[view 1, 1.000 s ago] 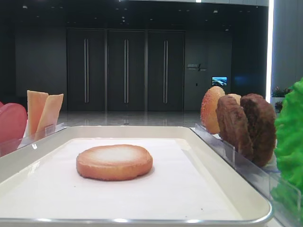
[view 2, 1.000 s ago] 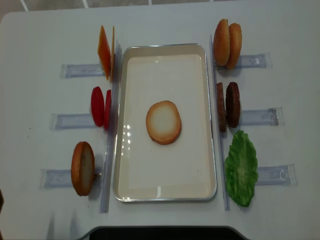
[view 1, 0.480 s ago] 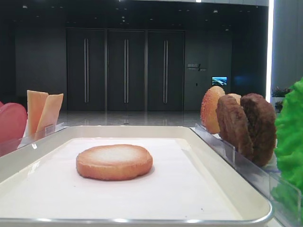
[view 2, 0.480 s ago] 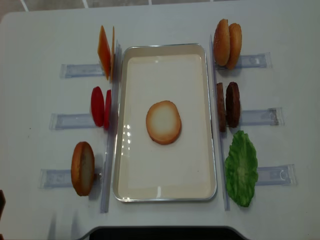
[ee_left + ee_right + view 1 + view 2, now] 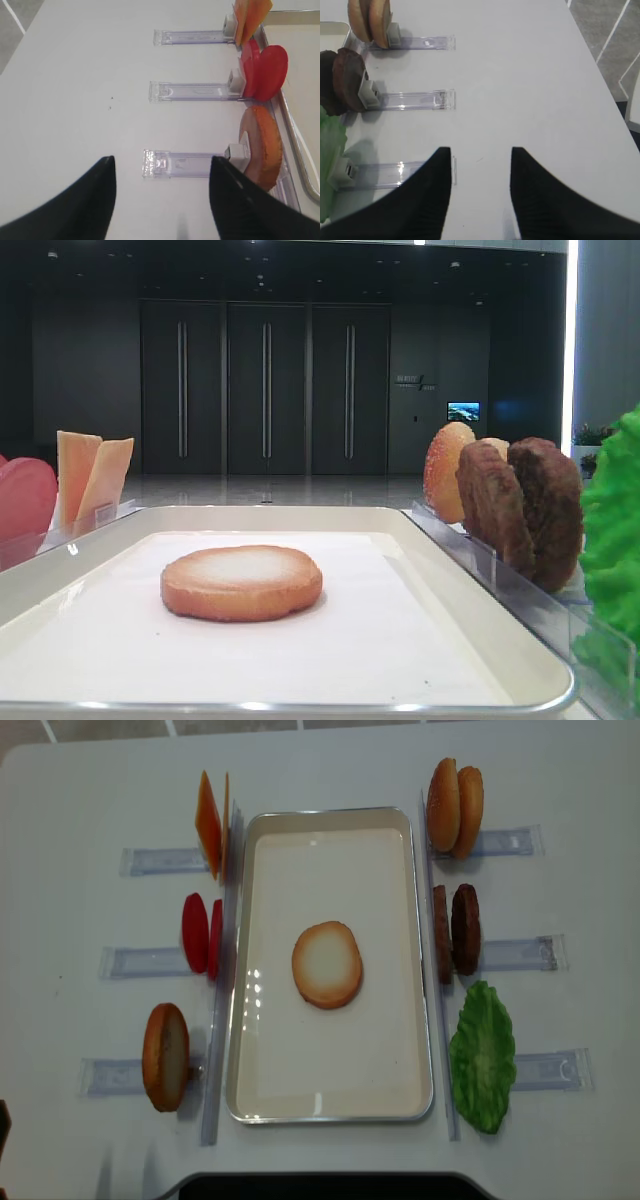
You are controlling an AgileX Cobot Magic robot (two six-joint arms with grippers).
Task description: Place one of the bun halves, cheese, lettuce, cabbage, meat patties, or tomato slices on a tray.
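On the tray (image 5: 330,1100), near its middle, a bun half (image 5: 326,964) lies flat with its pale face up, so the placing looks done (if one item is all that is wanted). The cheese (image 5: 209,824), tomato slices (image 5: 201,933), patties (image 5: 455,931) and lettuce (image 5: 483,1055) stand in their holders on the counter (image 5: 90,780), beside the tray and not on it; a second bun half (image 5: 165,1056) stands at its left.

Only the wrist views show the tools, which the overhead view leaves out. The left tool (image 5: 161,172) has its jaws apart over a clear holder (image 5: 187,163), holding nothing. The right tool (image 5: 481,162) is likewise spread and empty over bare counter. The low view alone shows the bun's thickness.
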